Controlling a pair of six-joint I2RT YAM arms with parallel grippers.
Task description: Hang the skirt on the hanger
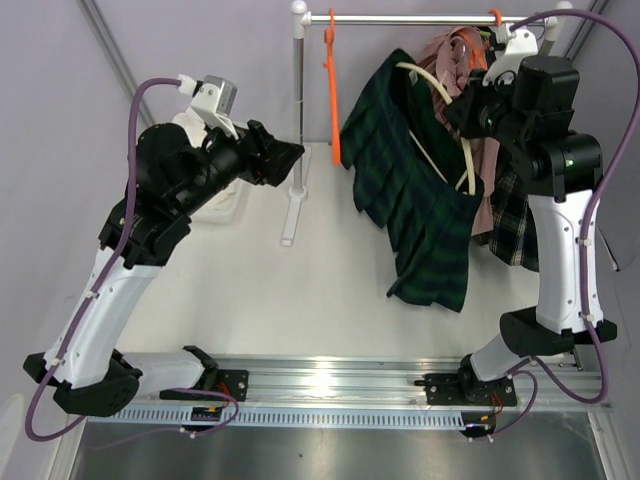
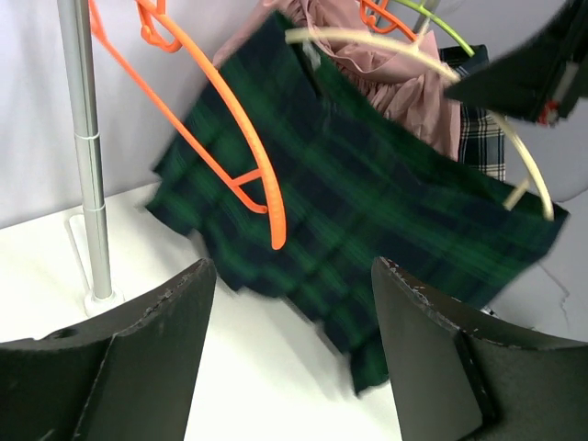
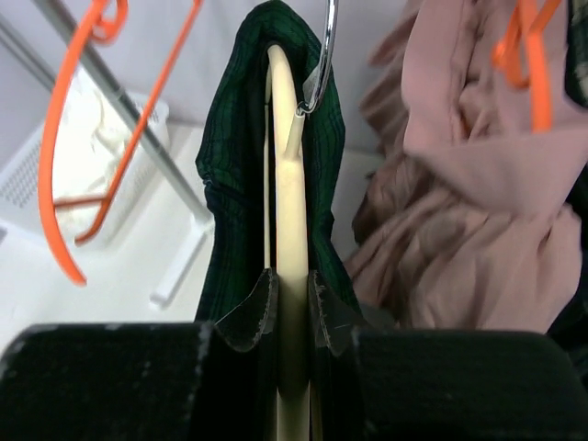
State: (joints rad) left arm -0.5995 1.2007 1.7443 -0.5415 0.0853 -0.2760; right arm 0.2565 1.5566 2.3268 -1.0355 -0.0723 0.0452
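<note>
The white table (image 1: pixel 250 290) lies nearest to me, just past the arm bases. Over its left side my left gripper (image 2: pixel 292 280) hangs in the air, jaws spread wide with nothing between them, pointing right toward the clothes. Right of centre, the dark green plaid skirt (image 1: pixel 420 200) is draped over a cream hanger (image 3: pixel 292 230), its hem drooping low toward the table. My right gripper (image 3: pixel 292 294) is almost closed, pinching the cream hanger's bar, with skirt cloth on either side of the fingers. Just left of the skirt, an orange hanger (image 1: pixel 333 100) dangles from the rail (image 1: pixel 400 19) at the far end. On the right of that rail hang a pink garment (image 3: pixel 478 184) and a checked one (image 1: pixel 515 225).
</note>
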